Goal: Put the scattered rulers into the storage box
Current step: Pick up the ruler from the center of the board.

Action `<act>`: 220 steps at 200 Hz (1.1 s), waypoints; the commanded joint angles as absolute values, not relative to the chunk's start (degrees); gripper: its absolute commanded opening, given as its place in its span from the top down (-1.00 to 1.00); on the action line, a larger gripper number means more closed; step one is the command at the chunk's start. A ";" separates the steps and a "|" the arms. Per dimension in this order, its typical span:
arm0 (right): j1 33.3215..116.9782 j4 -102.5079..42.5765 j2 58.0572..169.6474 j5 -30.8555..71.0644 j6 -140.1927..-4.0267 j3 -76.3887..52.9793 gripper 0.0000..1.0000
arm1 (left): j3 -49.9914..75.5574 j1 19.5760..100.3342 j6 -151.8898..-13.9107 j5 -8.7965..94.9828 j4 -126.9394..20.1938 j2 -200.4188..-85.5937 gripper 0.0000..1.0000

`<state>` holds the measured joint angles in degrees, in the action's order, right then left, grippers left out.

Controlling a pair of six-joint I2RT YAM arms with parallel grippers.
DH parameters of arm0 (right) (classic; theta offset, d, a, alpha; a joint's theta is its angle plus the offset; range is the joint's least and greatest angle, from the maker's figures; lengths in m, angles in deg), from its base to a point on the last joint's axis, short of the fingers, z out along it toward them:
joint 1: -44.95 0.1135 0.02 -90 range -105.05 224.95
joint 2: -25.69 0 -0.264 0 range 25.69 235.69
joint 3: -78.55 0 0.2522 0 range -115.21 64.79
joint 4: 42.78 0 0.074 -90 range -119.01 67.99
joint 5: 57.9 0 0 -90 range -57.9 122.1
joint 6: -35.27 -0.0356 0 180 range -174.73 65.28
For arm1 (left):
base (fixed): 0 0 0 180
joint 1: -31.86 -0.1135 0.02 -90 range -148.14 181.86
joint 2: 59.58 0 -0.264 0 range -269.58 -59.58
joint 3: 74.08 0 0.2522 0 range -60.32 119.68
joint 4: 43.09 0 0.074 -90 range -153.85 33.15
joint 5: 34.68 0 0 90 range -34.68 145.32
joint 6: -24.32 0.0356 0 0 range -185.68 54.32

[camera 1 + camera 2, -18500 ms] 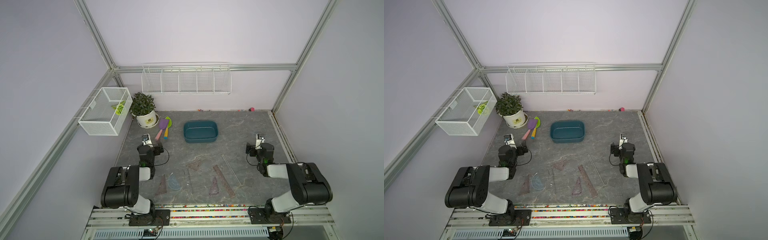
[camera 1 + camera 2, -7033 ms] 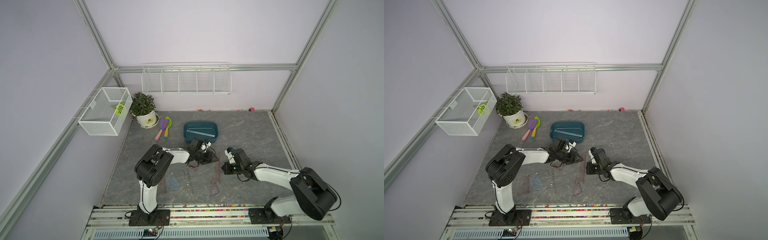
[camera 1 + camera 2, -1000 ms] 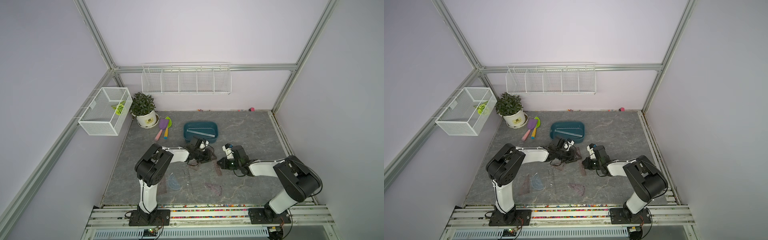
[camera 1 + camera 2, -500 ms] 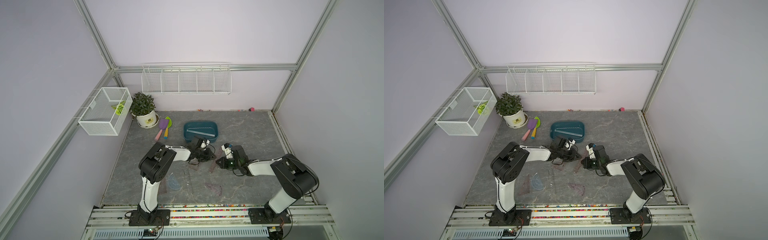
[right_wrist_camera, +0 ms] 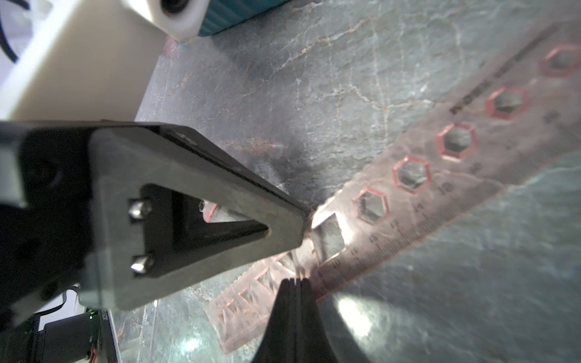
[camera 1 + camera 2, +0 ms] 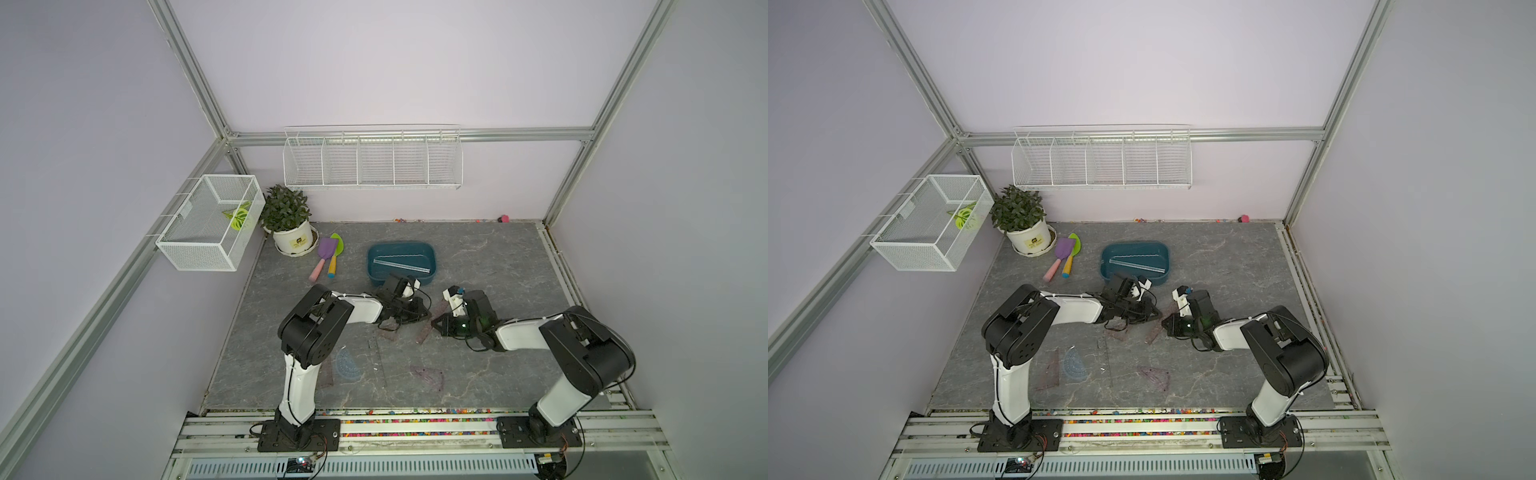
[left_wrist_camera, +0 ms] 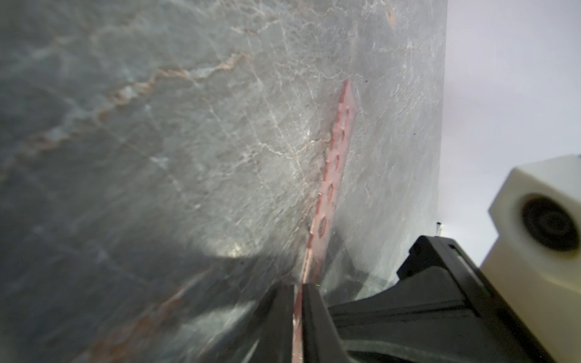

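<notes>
A brownish see-through straight ruler [image 6: 424,332] [image 6: 1154,332] with hexagon holes lies mid-table, between both arms. My left gripper [image 7: 298,287] is shut on this ruler [image 7: 336,157], which runs edge-on away from its fingers. My right gripper [image 5: 295,281] is shut, with its tips against the long edge of the same ruler [image 5: 440,176]. The left finger [image 5: 220,204] touches the opposite edge. The teal storage box [image 6: 370,266] [image 6: 1104,262] stands just behind and holds a clear strip [image 6: 401,262]. A bluish protractor [image 6: 347,365], a triangle [image 6: 428,376] and a thin strip [image 6: 378,361] lie nearer the front.
A potted plant [image 6: 291,232] and two toy shovels [image 6: 326,259] sit at the back left. A white mesh basket [image 6: 208,224] hangs on the left wall and a wire rack [image 6: 372,162] on the back wall. Another triangle [image 6: 388,332] lies under the left arm.
My left gripper has closed onto the brownish ruler. The right gripper has also closed, and the ruler has shifted slightly to the left.
</notes>
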<state>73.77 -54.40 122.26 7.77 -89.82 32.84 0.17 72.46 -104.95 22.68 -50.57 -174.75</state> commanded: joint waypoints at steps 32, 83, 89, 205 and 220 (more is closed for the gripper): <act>73.21 -46.95 124.62 11.10 -89.40 34.64 1.00 | -2.32 75.07 -102.05 23.92 -62.51 -176.42 1.00; 70.70 -45.41 119.13 9.85 -89.35 35.49 1.00 | -2.54 75.06 -100.93 24.38 -63.91 -172.33 1.00; 70.23 -44.83 117.65 9.78 -89.32 35.60 1.00 | -2.58 74.99 -100.92 24.24 -63.89 -171.85 1.00; 68.61 -50.50 113.57 2.48 -97.46 39.88 0.97 | -3.70 74.92 -103.01 25.92 -60.46 -168.50 1.00; 68.25 -51.99 113.91 1.34 -98.74 40.20 0.94 | -3.57 74.82 -103.30 26.18 -60.00 -168.06 1.00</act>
